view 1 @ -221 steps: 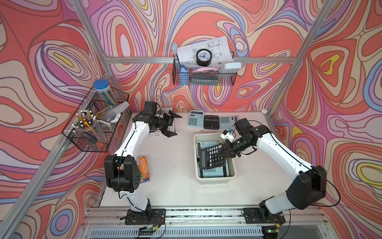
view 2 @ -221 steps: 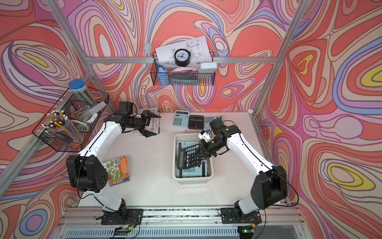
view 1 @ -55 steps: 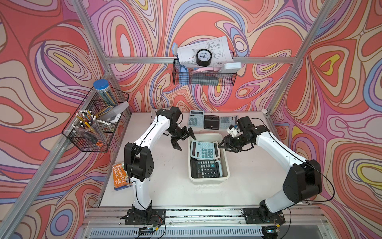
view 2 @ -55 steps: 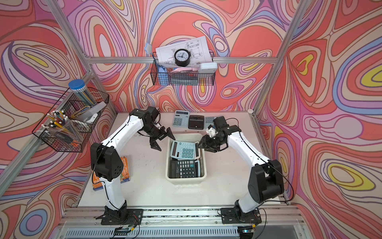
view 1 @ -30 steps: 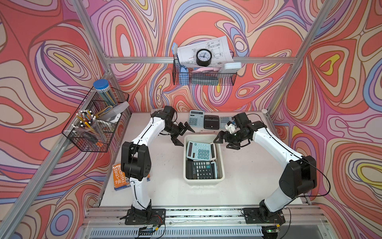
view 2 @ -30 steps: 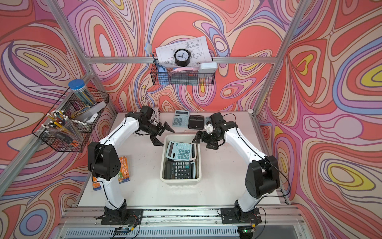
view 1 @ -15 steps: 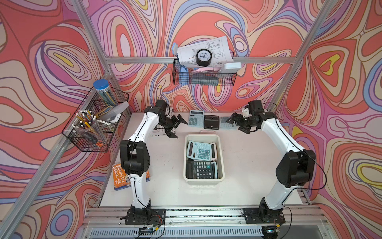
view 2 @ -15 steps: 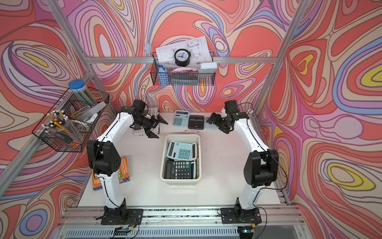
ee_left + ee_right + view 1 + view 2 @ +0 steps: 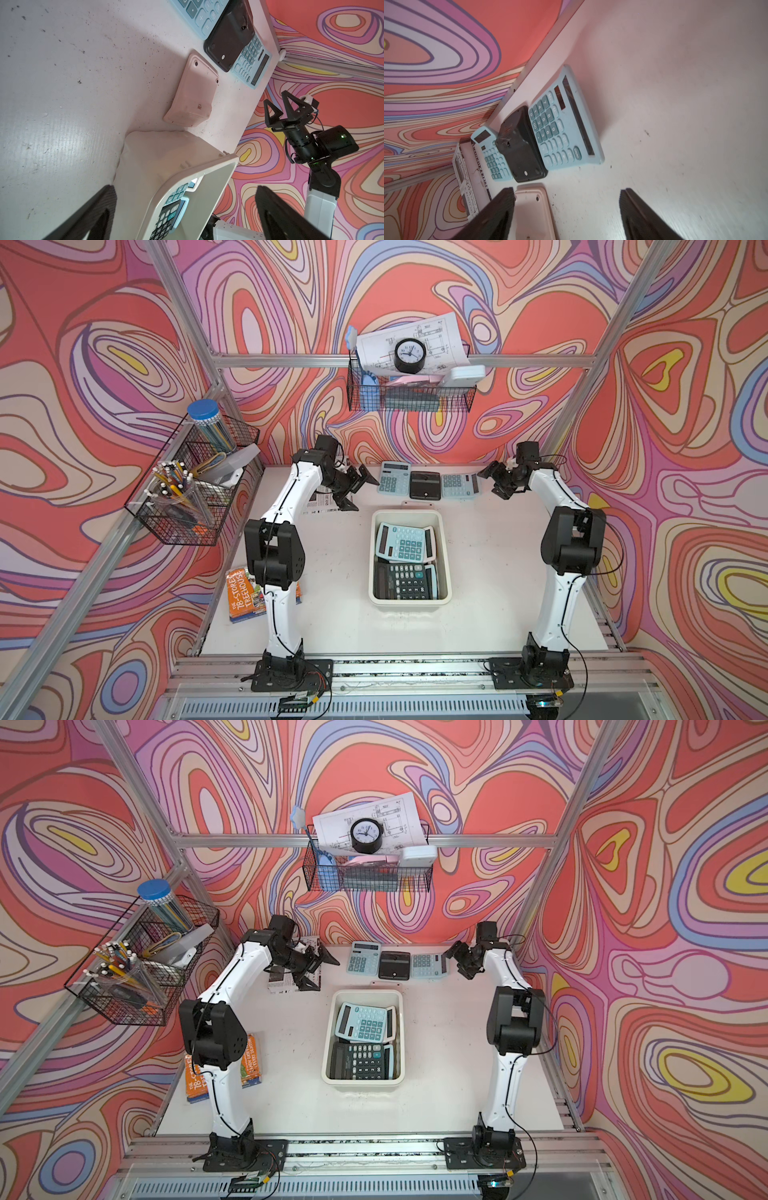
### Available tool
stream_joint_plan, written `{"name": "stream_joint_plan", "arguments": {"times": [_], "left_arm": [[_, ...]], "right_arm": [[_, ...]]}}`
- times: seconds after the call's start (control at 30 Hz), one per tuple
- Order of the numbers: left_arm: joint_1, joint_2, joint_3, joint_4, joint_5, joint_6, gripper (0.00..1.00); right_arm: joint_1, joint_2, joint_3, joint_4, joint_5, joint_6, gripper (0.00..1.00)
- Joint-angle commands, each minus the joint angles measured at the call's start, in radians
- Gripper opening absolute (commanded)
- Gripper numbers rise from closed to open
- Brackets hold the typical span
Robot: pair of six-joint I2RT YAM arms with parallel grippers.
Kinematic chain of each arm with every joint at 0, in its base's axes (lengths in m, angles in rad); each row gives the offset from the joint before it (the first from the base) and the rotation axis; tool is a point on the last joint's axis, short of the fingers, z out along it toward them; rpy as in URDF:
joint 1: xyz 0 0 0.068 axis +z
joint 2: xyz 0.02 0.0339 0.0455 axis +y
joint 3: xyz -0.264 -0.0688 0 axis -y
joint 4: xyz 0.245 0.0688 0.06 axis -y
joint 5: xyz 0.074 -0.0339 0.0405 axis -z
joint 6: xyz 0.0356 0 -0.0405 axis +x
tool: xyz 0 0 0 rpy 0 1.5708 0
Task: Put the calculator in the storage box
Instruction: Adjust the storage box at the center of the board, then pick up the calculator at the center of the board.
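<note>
Currently, I am holding nothing in either arm. My left gripper (image 9: 360,494) is hanging over the back-left part of the table (image 9: 332,572) with its jaws spread wide and empty. My right gripper (image 9: 489,484) is hovering at the right end of the back row of calculators. Its jaws are also standing apart with nothing between them, as the right wrist view shows.

Task status:
- The storage box (image 9: 372,560) is sitting at mid-table, well apart from both grippers.
- It is already carrying several units. A light blue calculator (image 9: 402,542) is resting tilted at its far end and a black calculator (image 9: 400,581) is lying at its near end. Edges of at least two more are showing beneath them.

Remaining work:
- Four units are lying outside the box.
- The right-end blue calculator (image 9: 458,486) is lying nearest my right gripper.
- The face-down black calculator (image 9: 424,486) is touching it.
- The left-end blue calculator (image 9: 394,477) is closing the row.
- The pink calculator (image 9: 192,93) is lying face down between the row and the box's far wall.

I am judging the task roughly half done. The next pickup is probably falling to my right gripper.
</note>
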Motion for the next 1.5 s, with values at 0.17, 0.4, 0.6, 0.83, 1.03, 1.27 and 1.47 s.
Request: {"name": "stream_joint_plan", "arguments": {"times": [0.17,0.4,0.6,0.83,1.03,1.27,1.47], "left_arm": [[0.0,0.025,0.035,0.015,-0.066,0.032,0.98],[0.0,0.006,0.036,0.048,-0.11,0.044,0.99],[0.0,-0.002,0.046,0.041,-0.112,0.047,0.98],[0.0,0.006,0.058,0.026,-0.054,0.036,0.99],[0.0,0.012,0.096,-0.054,-0.024,0.096,0.99],[-0.001,-0.074,0.064,-0.072,-0.082,0.12,0.99],[-0.001,-0.161,-0.019,-0.014,-0.105,0.099,0.99]], "right_arm": [[-0.022,0.191,0.151,0.078,-0.128,0.016,0.68],[-0.023,0.317,0.251,0.07,-0.2,0.019,0.59],[-0.024,0.35,0.243,0.098,-0.232,0.034,0.51],[-0.018,0.343,0.203,0.122,-0.251,0.035,0.39],[-0.017,0.241,0.103,0.095,-0.158,-0.006,0.16],[-0.017,0.073,-0.053,0.082,-0.086,-0.049,0.0],[-0.016,-0.094,-0.211,0.126,-0.071,-0.019,0.0]]}}
